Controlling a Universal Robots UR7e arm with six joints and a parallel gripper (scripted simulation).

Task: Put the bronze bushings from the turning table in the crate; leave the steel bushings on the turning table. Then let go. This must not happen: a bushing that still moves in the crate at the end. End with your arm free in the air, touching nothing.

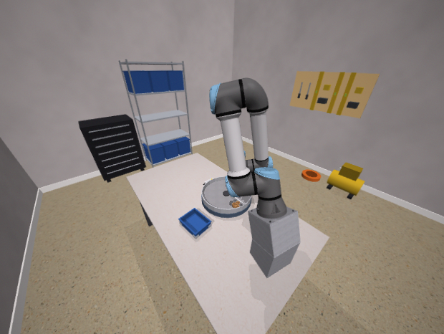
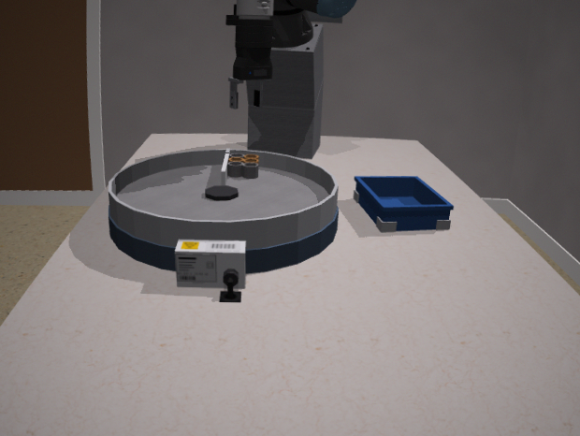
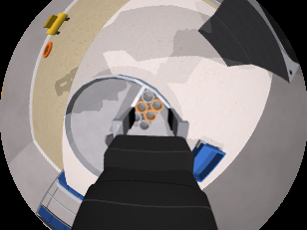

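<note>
Bronze bushings (image 1: 235, 204) (image 2: 252, 159) (image 3: 151, 115) lie below the open pincer (image 2: 245, 104) (image 3: 152, 119).

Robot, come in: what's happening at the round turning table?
Gripper open, above the grey round turning table. Three orange-bronze ring bushings clustered among grey steel ones. Thin white bar close alongside.

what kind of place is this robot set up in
Probably a workshop or small factory cell: a black drawer cabinet, a metal shelf rack with blue bins, and a wall-mounted tool board holding hand tools.
</note>
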